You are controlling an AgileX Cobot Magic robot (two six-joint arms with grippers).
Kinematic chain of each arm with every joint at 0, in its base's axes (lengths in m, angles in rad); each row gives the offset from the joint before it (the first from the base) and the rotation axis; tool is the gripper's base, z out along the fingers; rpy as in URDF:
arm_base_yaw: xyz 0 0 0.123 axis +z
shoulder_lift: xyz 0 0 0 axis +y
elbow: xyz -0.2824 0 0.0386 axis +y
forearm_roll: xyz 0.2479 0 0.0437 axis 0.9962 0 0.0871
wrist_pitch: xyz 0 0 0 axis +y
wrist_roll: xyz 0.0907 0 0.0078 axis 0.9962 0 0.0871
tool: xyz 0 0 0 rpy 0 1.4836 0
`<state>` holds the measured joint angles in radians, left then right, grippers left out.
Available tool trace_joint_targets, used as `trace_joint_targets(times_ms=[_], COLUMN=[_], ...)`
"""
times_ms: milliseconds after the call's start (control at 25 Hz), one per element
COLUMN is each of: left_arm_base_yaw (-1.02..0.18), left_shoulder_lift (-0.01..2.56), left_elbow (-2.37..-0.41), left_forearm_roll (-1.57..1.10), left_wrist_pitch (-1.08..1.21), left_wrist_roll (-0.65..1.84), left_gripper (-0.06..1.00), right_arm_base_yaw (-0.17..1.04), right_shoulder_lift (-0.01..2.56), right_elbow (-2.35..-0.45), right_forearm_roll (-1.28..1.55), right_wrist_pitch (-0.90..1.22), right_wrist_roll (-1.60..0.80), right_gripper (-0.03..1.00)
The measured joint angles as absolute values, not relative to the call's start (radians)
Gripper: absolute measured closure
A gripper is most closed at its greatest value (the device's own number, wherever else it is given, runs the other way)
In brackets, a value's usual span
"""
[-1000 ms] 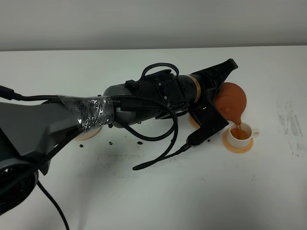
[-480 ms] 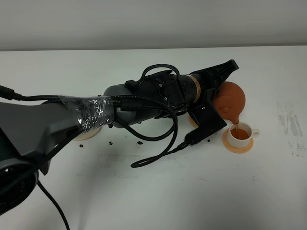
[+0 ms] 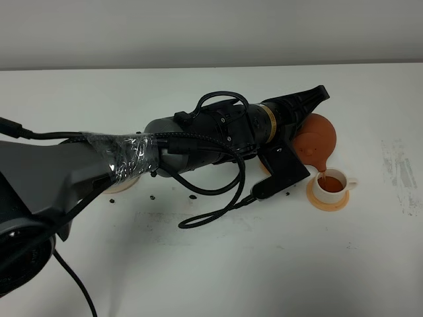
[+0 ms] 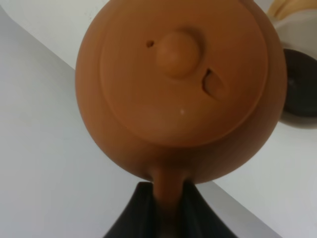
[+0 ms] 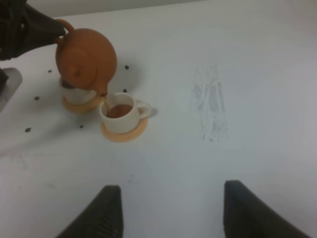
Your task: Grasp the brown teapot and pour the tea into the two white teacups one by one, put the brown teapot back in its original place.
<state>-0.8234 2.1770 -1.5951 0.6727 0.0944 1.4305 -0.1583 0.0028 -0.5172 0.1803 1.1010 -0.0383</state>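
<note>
- One brown teapot (image 3: 318, 134) hangs in the air over the right part of the white table (image 3: 198, 277). It is tipped so its spout points down.
- Some tea (image 3: 332, 181) is in the white teacup (image 3: 328, 192) right under the spout. A thin line of tea runs down from the spout into it.
- That cup sits on an orange coaster (image 3: 325, 205).
- The other white teacup (image 5: 73, 93) sits on a second orange coaster (image 5: 74, 106), just beside the first one. In my right wrist view the pot's round belly hides most of it.
- The pale saucer (image 3: 121, 187) is well apart from the pot, off to the left. My left arm (image 3: 165, 148) covers half of it.
- Since a second ago the pot has hardly moved. It sits a tiny bit further left and the line of tea looks thinner.
- The black cable (image 3: 211, 211) under the arm has shifted a little since then.
- My left gripper (image 4: 167, 201) is squeezed tight on the pot's loop handle. The left wrist view shows the handle pinched between the two black fingers, with the lid knob facing the camera.
- The left arm stretches long and low across the table, from the lower left to the cups.
- My right gripper (image 5: 173, 218) hangs over bare table, well apart from the cups. Its jaws are wide apart and hold nothing.
</note>
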Motion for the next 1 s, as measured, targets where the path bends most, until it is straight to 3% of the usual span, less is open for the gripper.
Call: trace_joint_targets(times_ms=[1000], left_arm_base_yaw=[-0.833], left_shoulder_lift=[2.177], left_elbow=[-1.595], left_forearm_roll=[0.708], left_wrist_pitch=[0.075], left_wrist_roll=[1.430], left_gripper=[0.86], right_arm_base_yaw=[-0.158], right_shoulder_lift=[0.003], right_elbow=[-0.517], right_forearm_roll=[0.180], right_wrist_pitch=[1.101], right_wrist_roll=[-0.037], right_gripper=[0.52])
